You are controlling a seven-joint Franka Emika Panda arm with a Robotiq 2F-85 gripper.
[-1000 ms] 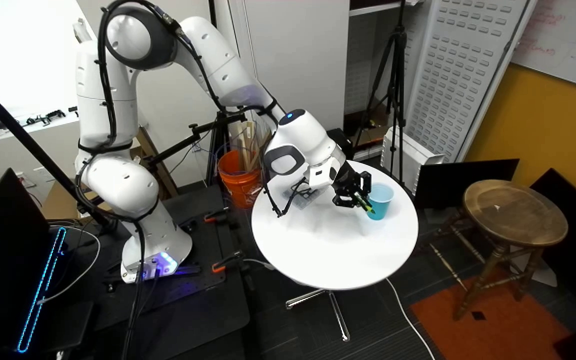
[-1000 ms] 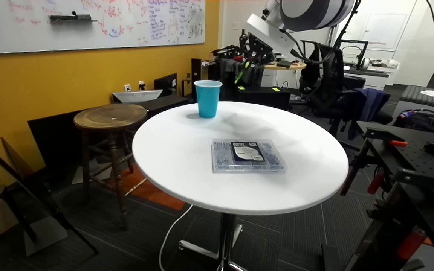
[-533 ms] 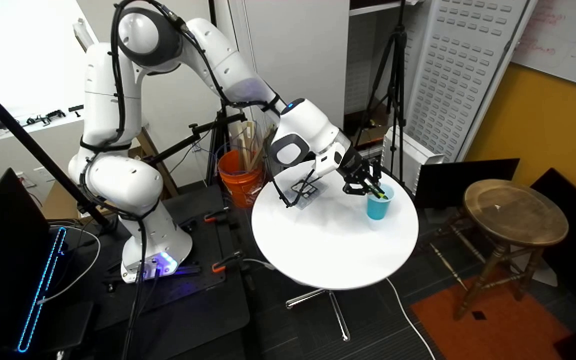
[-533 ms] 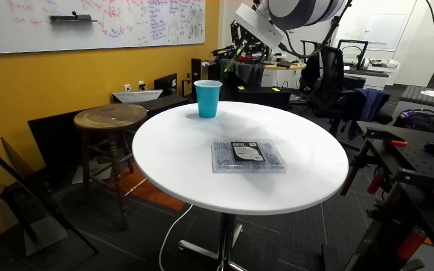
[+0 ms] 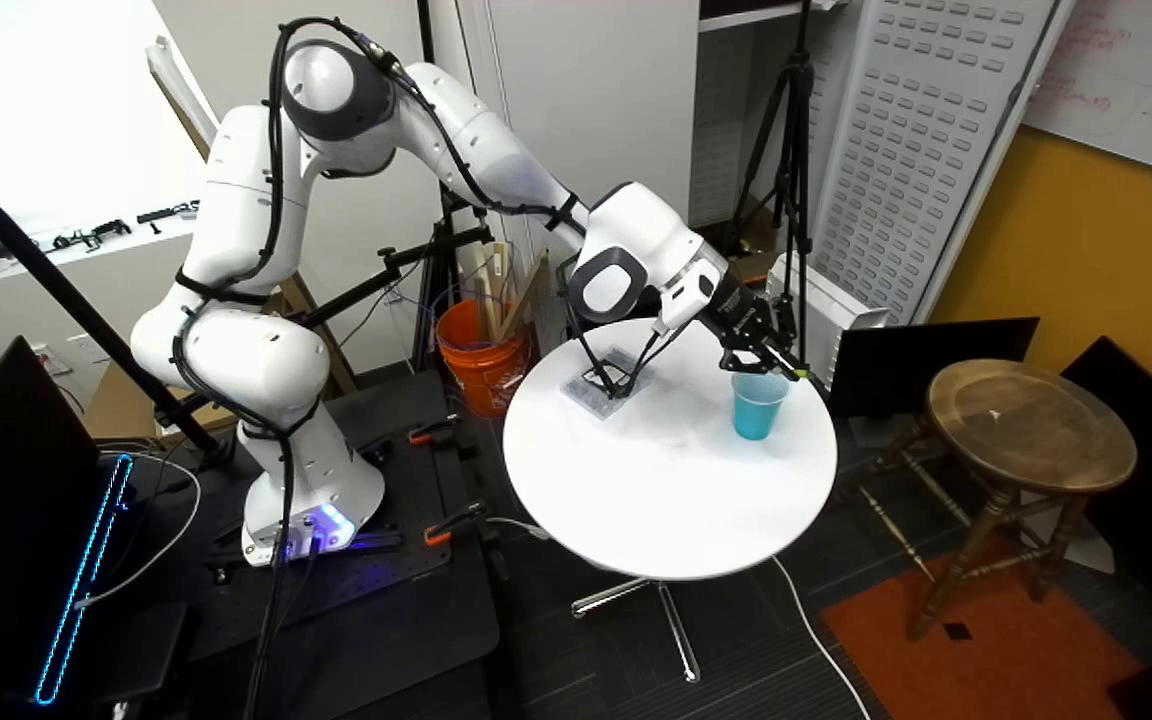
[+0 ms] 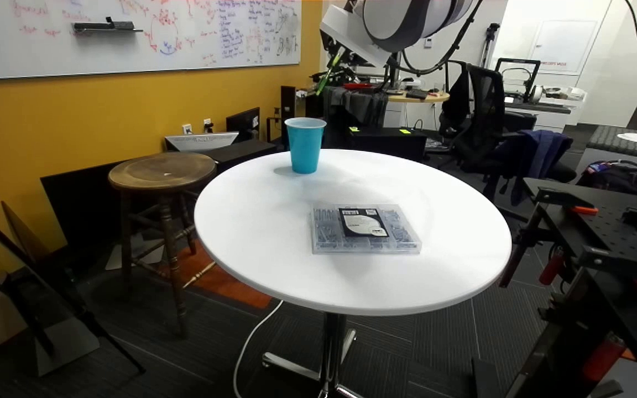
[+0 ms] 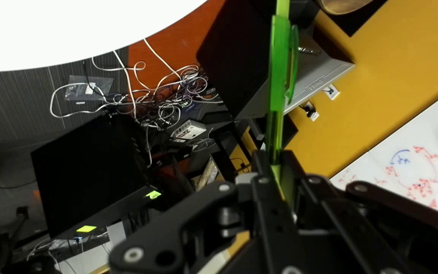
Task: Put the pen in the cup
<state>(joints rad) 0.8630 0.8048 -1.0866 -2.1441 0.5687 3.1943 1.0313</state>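
Pen (image 7: 277,91) in the jaws seems cropped in wrist view.

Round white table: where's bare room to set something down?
In an exterior view, bare tabletop lies left of the clear compartment case, out to the rim, and between case and turquoise cup. Well above the cup's mouth, the gripper holds the green pen.

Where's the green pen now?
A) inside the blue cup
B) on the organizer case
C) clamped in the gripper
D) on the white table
C: the wrist view shows the green pen pinched in the gripper, and an exterior view shows it apart from the blue cup.
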